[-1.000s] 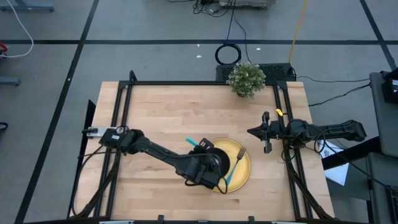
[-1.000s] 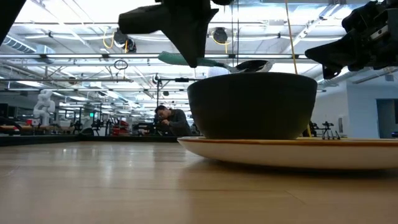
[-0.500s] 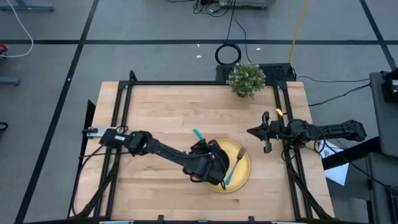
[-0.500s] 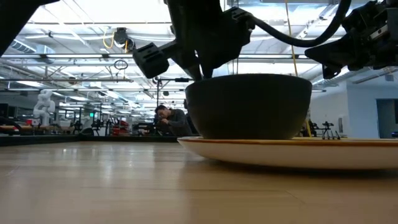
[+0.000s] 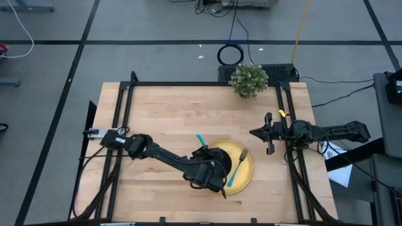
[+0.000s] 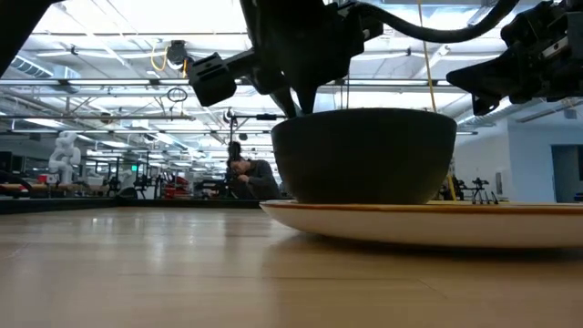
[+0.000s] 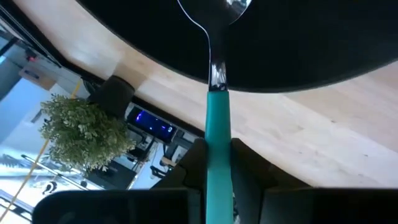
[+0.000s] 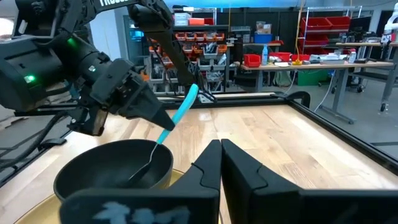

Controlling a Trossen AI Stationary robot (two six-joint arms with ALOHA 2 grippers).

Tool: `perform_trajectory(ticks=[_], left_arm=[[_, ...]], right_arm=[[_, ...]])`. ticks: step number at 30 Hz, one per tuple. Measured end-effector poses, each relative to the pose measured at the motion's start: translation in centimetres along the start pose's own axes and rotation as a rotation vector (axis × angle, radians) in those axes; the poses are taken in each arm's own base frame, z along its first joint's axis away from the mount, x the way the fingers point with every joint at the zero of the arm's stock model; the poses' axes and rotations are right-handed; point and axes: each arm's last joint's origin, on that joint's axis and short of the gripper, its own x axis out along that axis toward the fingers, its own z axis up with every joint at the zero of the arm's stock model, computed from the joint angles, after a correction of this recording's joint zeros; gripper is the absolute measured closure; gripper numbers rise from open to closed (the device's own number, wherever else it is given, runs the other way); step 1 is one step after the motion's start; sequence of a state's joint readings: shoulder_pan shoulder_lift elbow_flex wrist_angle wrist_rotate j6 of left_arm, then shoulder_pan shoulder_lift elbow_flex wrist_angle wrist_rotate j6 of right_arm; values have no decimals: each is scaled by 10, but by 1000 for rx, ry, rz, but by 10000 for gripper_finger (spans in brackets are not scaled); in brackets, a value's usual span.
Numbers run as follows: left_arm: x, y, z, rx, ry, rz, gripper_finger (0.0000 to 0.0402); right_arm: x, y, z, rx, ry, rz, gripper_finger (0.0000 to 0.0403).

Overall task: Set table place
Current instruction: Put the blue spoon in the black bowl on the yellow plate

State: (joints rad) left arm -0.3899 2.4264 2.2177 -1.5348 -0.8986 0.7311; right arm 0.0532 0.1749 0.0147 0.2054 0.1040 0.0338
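A black bowl (image 6: pixel 369 159) stands on a round yellow plate (image 5: pixel 246 164) at the table's near middle. A fork (image 5: pixel 237 162) with a turquoise handle lies on the plate's right part. My left gripper (image 5: pixel 210 171) is over the bowl, shut on a spoon (image 8: pixel 177 112) with a turquoise handle. The spoon's metal end (image 8: pixel 138 174) is down inside the bowl. My right gripper (image 5: pixel 269 134) waits shut and empty by the table's right rail. My left gripper pinches the spoon's turquoise handle (image 7: pixel 217 134) between its two fingers, near the end that joins the metal neck. The fingers slant down over the bowl. The spoon is tilted steeply, its handle's free end (image 8: pixel 193 91) up and toward the far edge, its metal end (image 7: pixel 214 6) inside the bowl.
A small green potted plant (image 5: pixel 249 80) stands at the table's far edge, right of the middle. Black rails run along the table's sides (image 5: pixel 125 113). Bare wood (image 5: pixel 169 113) lies left of and beyond the plate.
My left gripper has gone down toward the black bowl and tipped. The spoon, held about level above the bowl a second ago, now slants steeply with its metal end down inside the bowl and its handle up.
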Motion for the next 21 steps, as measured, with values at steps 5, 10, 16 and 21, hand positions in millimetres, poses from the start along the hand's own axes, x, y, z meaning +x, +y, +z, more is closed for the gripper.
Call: perform_trajectory(ticks=[5,10,16,21], left_arm=[[-1,2,3,-42,-22,20,357],[-1,4,4,-56,-24,36,357],[-1,4,5,-51,-27,41,357],[-1,4,5,-25,-23,43,357]], right_arm=[[0,0,0,0,0,0,403],[0,0,0,3,0,0,403],[0,0,0,3,0,0,403],[0,0,0,5,0,0,403]])
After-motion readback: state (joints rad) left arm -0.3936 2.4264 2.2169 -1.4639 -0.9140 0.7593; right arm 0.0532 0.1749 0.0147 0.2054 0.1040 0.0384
